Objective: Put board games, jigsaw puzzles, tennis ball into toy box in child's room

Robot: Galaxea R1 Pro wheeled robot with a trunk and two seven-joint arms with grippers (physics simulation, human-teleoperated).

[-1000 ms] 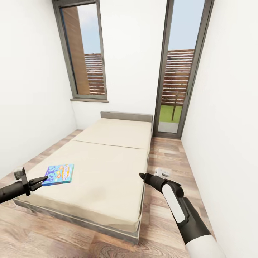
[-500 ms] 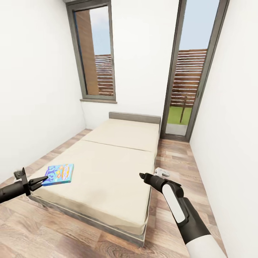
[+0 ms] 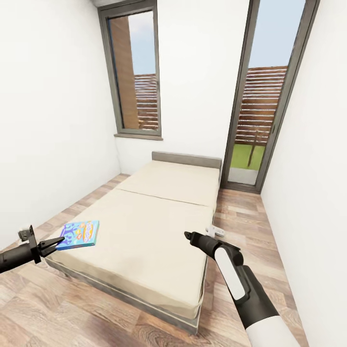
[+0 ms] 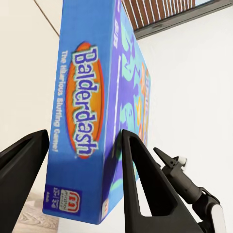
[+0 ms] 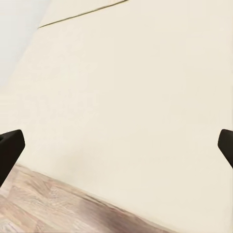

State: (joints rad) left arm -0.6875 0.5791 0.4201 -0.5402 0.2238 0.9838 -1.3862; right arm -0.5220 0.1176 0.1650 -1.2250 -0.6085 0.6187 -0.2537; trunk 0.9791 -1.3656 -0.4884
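Note:
A blue board game (image 3: pixel 79 233) with a busy printed lid hangs level over the near left corner of the cream bed (image 3: pixel 159 226), and my left gripper (image 3: pixel 60 239) is shut on its edge. The left wrist view shows the board game (image 4: pixel 92 111) edge-on between the two fingers of that gripper (image 4: pixel 85 133), with "Balderdash" printed on its side. My right gripper (image 3: pixel 187 235) is open and holds nothing, hovering over the bed's near right part. In the right wrist view that gripper (image 5: pixel 121 136) has its fingers spread wide over the bed top (image 5: pixel 145 97). The table and toy box are out of view.
The bed runs away from me toward a tall window (image 3: pixel 137 82) and a glass door (image 3: pixel 262 111). White walls close in on both sides. A wood-plank floor strip (image 3: pixel 241 226) lies to the bed's right.
The whole picture has shifted, with bed and windows sliding right, so the camera moved. Both grippers keep their places in the picture, and the blue board game stays in the left one.

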